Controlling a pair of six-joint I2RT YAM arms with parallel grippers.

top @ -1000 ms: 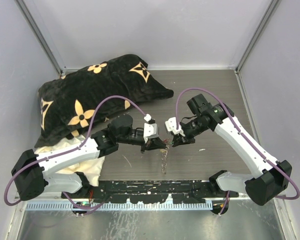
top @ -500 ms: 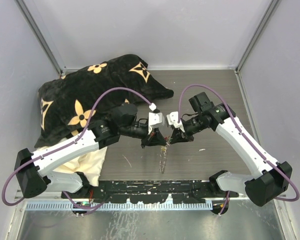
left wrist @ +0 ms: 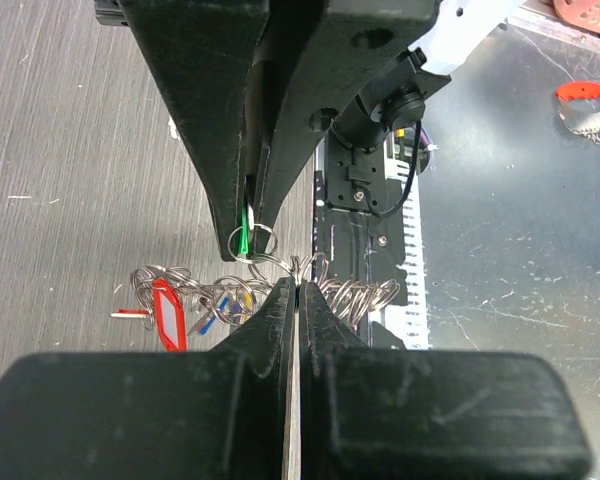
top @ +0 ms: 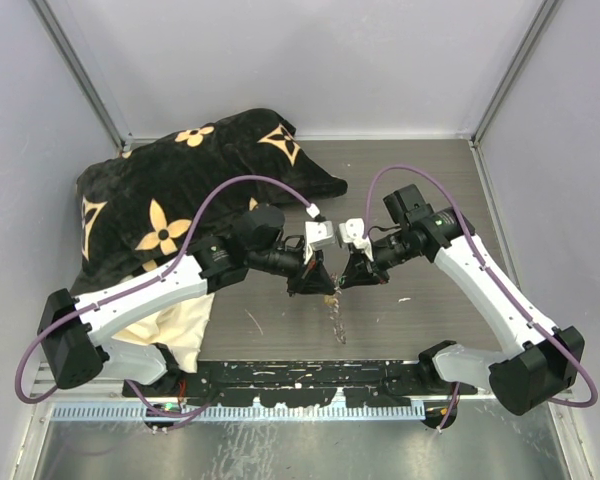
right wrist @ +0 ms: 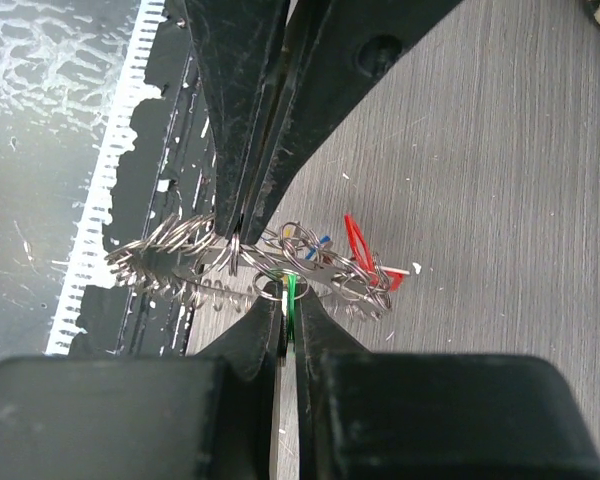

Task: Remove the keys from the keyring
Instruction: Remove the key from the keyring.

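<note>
Holding keyring (right wrist: 170, 250) raised over counter (top: 420, 200) with left tool (left wrist: 298, 292) clamped shut on its coil as anchor and right tool (right wrist: 285, 305) pinched tight on green key (left wrist: 245, 228), probably to tug that key off, with other keys (left wrist: 168, 312) left dangling underneath.

From above, the keyring (top: 336, 320) is a thin blur, its keys (right wrist: 358, 242) too small to pick out; the green key (right wrist: 290, 290) sits mostly hidden between the fingers of the right tool (right wrist: 287, 305)

On your far left, black pillow (top: 180, 190) with tan flowers, cream cloth (top: 185, 325) at its near end, wood-grain table (top: 420, 190)
</note>
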